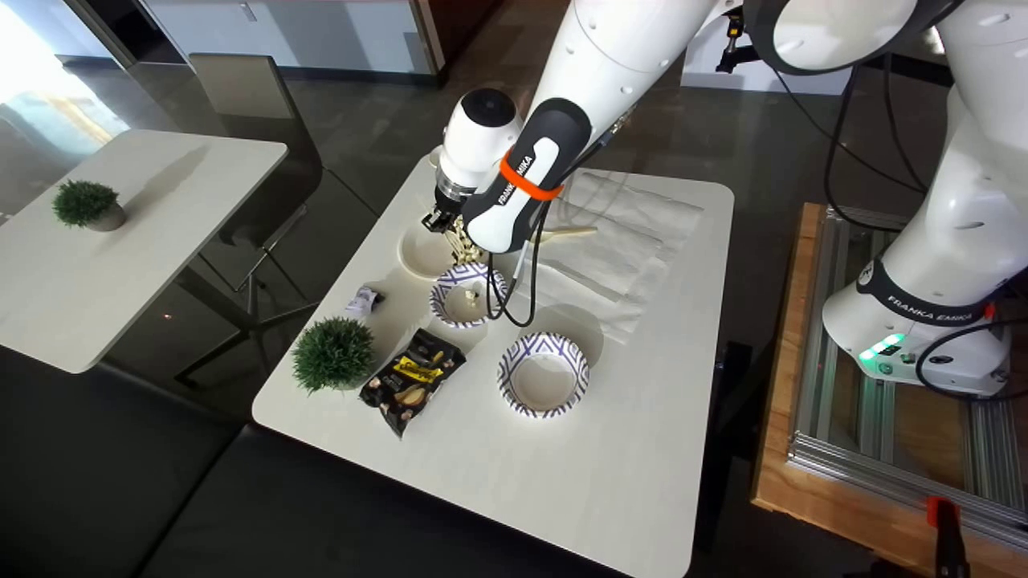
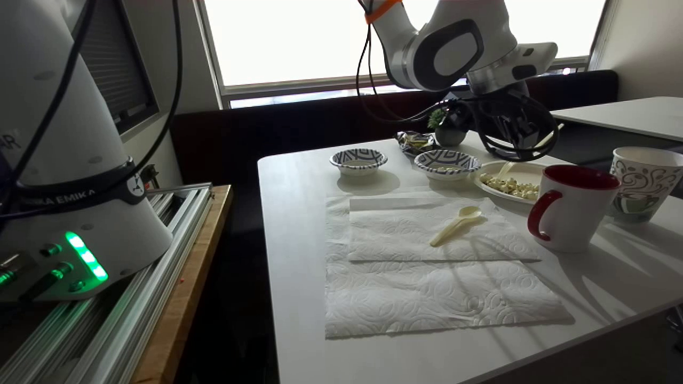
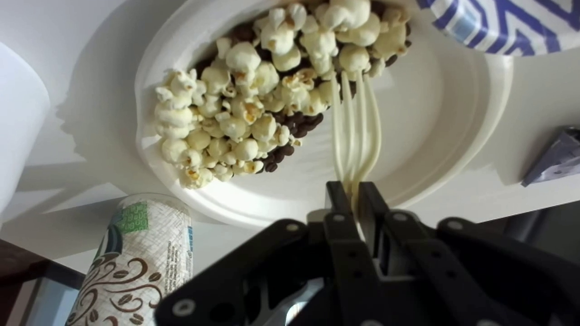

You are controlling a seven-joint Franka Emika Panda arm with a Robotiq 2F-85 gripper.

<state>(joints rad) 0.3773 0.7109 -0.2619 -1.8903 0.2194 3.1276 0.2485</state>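
Observation:
In the wrist view my gripper (image 3: 352,188) is shut on a pale plastic fork (image 3: 358,136), clamped low on its neck. The tines point away from the fingers, over a white plate (image 3: 435,108). Their tips overlap the edge of a heap of popcorn (image 3: 244,104); whether they touch it I cannot tell. Dark brown pieces (image 3: 299,123) lie under and beside the popcorn. A bowl with a purple-and-white pattern (image 3: 512,27) stands beside the plate. That bowl (image 1: 440,299) holds a little popcorn in both exterior views. The arm partly hides the plate (image 1: 422,253) in an exterior view.
Another patterned bowl (image 1: 544,379) stands on the table. A spoon (image 2: 453,226) lies on paper towels (image 2: 405,298). Close to the plate are a red-handled mug (image 2: 568,213) and a paper cup (image 2: 643,184). A plant (image 1: 333,353), black snack bag (image 1: 412,381) and small packet (image 1: 363,301) line one side.

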